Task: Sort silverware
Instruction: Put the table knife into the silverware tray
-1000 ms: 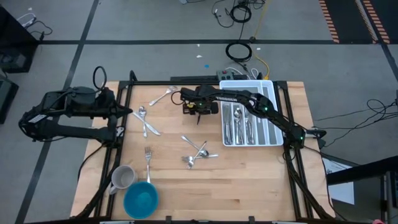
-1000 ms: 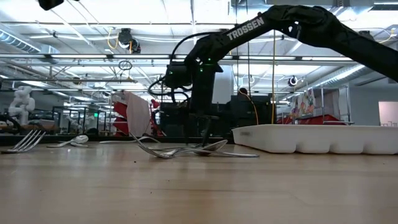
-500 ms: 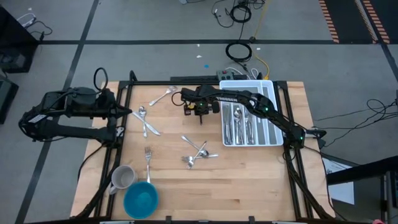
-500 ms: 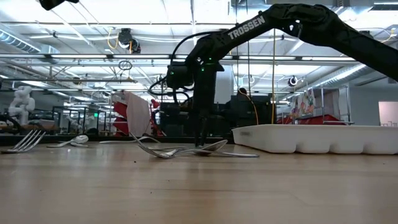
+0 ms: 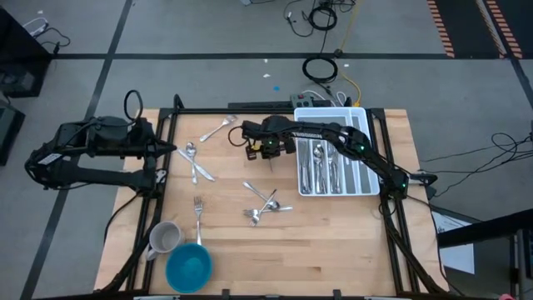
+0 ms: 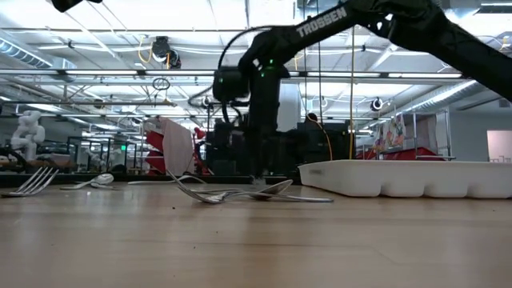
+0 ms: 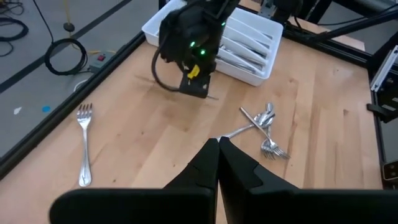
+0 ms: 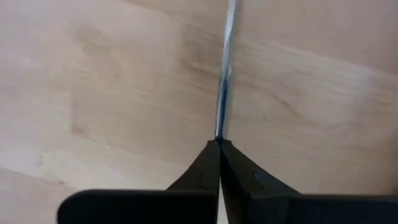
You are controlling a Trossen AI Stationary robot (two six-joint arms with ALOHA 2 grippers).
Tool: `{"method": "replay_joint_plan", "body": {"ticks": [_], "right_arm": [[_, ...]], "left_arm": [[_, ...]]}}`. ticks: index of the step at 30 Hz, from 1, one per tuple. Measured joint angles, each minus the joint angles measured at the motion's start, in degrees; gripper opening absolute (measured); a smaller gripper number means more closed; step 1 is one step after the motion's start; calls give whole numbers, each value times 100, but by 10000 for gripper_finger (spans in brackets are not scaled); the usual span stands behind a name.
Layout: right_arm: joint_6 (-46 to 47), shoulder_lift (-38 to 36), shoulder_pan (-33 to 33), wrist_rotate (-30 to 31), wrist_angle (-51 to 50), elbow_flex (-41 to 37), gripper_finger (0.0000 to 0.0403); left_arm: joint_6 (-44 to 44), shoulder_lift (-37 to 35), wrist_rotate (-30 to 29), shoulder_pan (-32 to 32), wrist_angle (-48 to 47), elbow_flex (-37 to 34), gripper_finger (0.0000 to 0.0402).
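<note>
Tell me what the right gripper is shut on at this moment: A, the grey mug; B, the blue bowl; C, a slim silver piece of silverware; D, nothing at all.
C: in the right wrist view the right gripper is shut with a thin shiny piece of silverware sticking out from its tips over the wooden table; which kind it is cannot be told.

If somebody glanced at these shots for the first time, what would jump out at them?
The right gripper at the table's far middle, shut on a thin shiny utensil. Beside it, the white tray on the right already holds sorted silverware, and a blue bowl sits at the near left.
</note>
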Motion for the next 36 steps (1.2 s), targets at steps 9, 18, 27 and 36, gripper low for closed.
{"method": "replay_joint_plan", "body": {"ticks": [9, 18, 27, 36], "right_arm": [[-142, -419, 1, 368, -127, 14, 2], [-1355, -241, -101, -122, 150, 27, 47], [-1244, 90, -111, 588, 234, 25, 197], [-1346, 539, -109, 302, 309, 73, 207]], "left_arm": [[4, 0, -161, 0, 20, 0, 11], [37, 0, -194, -2, 73, 0, 11], [37, 0, -240, 0, 82, 0, 11], [37, 0, -426, 0, 86, 0, 11]]}}
